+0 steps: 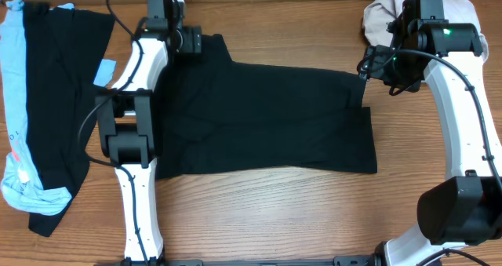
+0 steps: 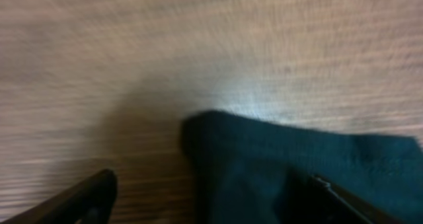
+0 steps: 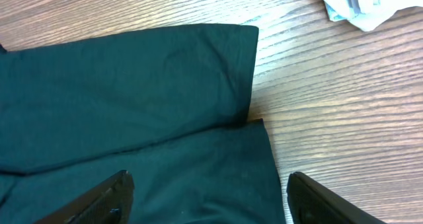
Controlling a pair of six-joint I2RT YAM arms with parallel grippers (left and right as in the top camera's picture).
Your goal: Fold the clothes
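Wood-grain table (image 1: 259, 211), black garment (image 1: 267, 121) spread flat mid-table; spare clothes (image 1: 55, 101) piled at left edge, pale garment (image 1: 384, 11) far right, no basket in view. Left gripper (image 2: 211, 194) released, straddling the garment's far-left corner. Right gripper (image 3: 208, 187) released over its far-right corner, likely staged for a paired pinch to fold.

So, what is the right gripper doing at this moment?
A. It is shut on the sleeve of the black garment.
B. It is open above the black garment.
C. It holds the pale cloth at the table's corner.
B: in the right wrist view the right gripper has its fingers spread wide apart. The black garment lies flat under them and nothing is pinched.
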